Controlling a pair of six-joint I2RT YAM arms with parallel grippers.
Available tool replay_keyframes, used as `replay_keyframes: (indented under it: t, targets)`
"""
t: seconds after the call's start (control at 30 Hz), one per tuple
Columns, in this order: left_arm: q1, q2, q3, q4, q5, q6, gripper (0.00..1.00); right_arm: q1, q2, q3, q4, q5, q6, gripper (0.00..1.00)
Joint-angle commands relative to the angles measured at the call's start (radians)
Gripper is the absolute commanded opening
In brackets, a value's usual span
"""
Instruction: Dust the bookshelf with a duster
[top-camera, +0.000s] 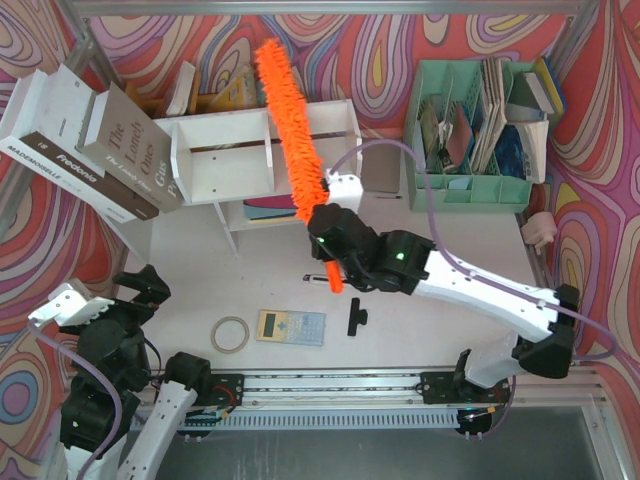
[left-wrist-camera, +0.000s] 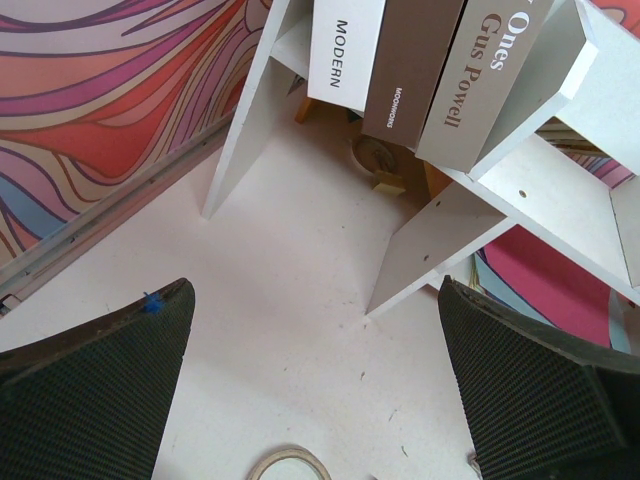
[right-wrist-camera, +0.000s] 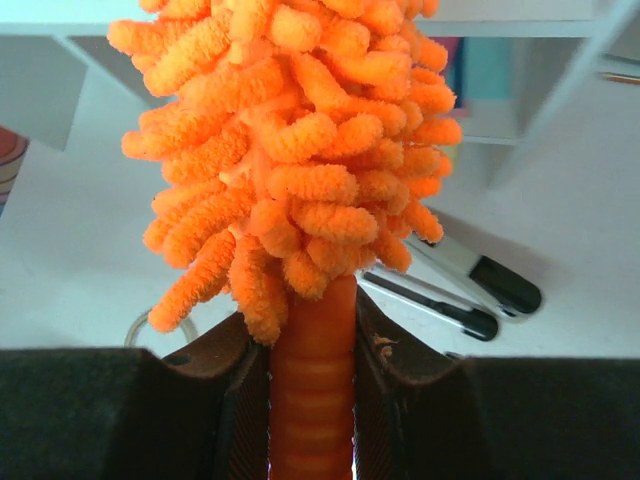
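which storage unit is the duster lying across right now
The white bookshelf in the middle: the orange duster, held by the right gripper, crosses over its top. The mint-green organizer to its right stands clear.

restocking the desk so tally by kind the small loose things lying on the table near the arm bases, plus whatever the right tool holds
tape roll: 1
calculator: 1
stapler: 1
black T-shaped item: 1
duster, held in the right tool: 1
total: 5
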Motion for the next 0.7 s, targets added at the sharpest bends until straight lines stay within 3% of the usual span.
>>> replay_keyframes:
  t: [0.0, 0.47, 0.67]
  targets:
    - [0.0, -0.004, -0.011, 0.0, 0.006, 0.002, 0.98, -0.037, -0.114, -0.038, -0.084, 0.139, 0.047, 0.0]
    - [0.002, 0.0, -0.012, 0.002, 0.007, 0.003, 0.99, -0.066, -0.216, 0.019, -0.142, 0.228, -0.091, 0.0]
    - [0.004, 0.007, -0.012, 0.005, 0.009, 0.005, 0.99, -0.065, -0.193, -0.017, -0.001, 0.027, -0.172, 0.0]
